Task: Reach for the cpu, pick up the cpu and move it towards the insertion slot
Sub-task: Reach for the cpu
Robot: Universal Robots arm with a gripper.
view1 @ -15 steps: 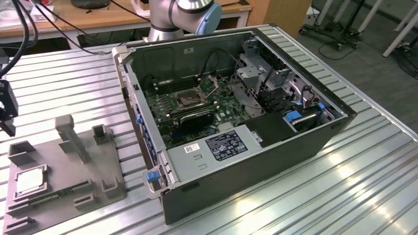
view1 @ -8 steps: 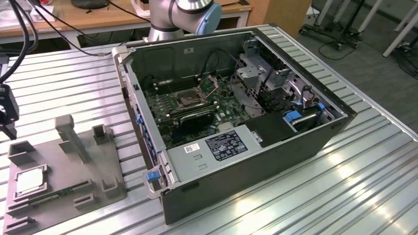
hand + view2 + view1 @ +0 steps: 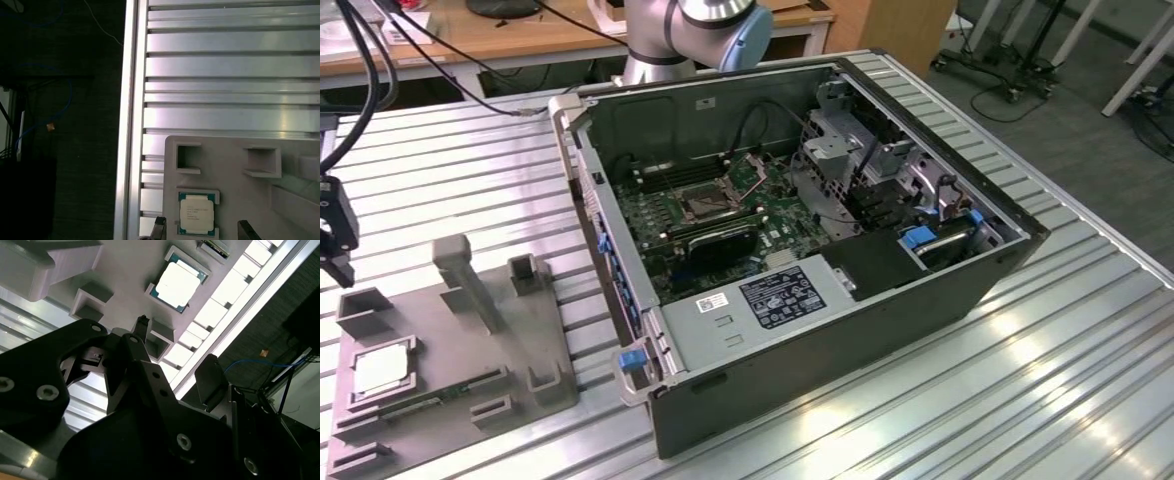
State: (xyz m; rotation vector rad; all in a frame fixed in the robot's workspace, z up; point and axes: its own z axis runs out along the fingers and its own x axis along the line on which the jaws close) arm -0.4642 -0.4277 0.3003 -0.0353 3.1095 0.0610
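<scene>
The cpu (image 3: 380, 372) lies flat, silvery face up, in a square pocket of the grey fixture (image 3: 520, 340) at the exterior view's lower left. It also appears in both wrist views, cpu (image 3: 179, 285) and cpu (image 3: 197, 213). My gripper (image 3: 336, 250) hangs above the table's edge, beyond the fixture's far corner and apart from the chip. Its fingers (image 3: 212, 375) are open with nothing between them, and the gripper (image 3: 202, 230) straddles the chip's line from above. The insertion slot (image 3: 707, 207) sits on the motherboard inside the open computer case.
The open computer case (image 3: 854, 300) fills the middle of the slatted metal table (image 3: 1067, 380). Upright posts and small pockets rise from the fixture (image 3: 225, 160). A green memory stick (image 3: 215, 247) lies next to the chip. Cables (image 3: 374, 60) hang at the exterior view's upper left.
</scene>
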